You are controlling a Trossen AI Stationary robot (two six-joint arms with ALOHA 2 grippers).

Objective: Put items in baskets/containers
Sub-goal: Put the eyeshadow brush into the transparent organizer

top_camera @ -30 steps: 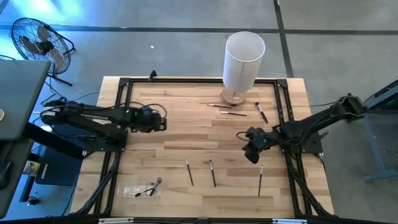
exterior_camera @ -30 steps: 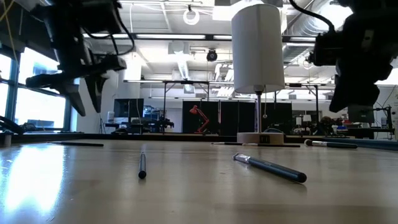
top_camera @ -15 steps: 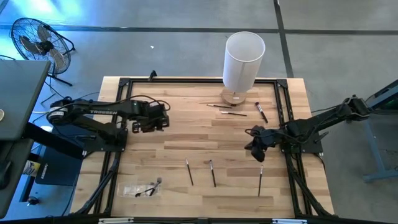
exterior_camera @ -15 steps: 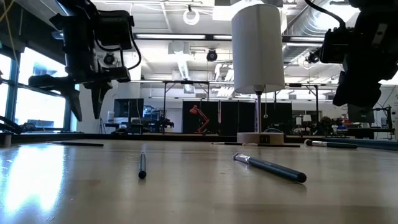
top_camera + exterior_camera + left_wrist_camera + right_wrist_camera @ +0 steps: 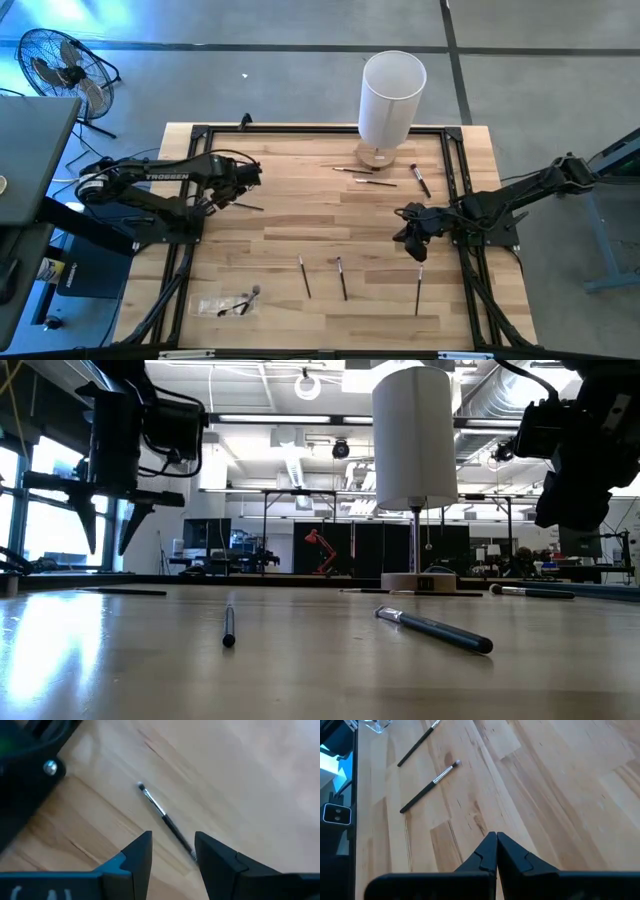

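Landmark: tall white cylinder (image 5: pixel 392 98) standing on a round wooden base at the far edge of the light wooden table (image 5: pixel 300 225).
Clear tray: small flat see-through plastic tray (image 5: pixel 222 304) in the near-left corner, well apart from the cylinder; dark stick shapes lie in it, too small to count.
Brushes near the cylinder: two thin dark brushes (image 5: pixel 365 176) and a thicker black brush (image 5: pixel 420 180) lie just beside the base.
Brushes toward the near edge: three slim dark brushes (image 5: pixel 340 278) lie loose, well apart from the cylinder, with bare wood around them.
Brush at left: one thin dark brush with a metallic ferrule (image 5: pixel 165 818) lies flat, far left of the cylinder; its near end is cut off behind a finger in the left wrist view.
Left gripper (image 5: pixel 172 851): hovers over that brush, fingers spread moderately apart, holding nothing.
Right gripper (image 5: pixel 496 851): near-right of the cylinder, above bare wood, fingers pressed together and empty.
Edges: black metal frame (image 5: pixel 190 180) runs along the table sides.
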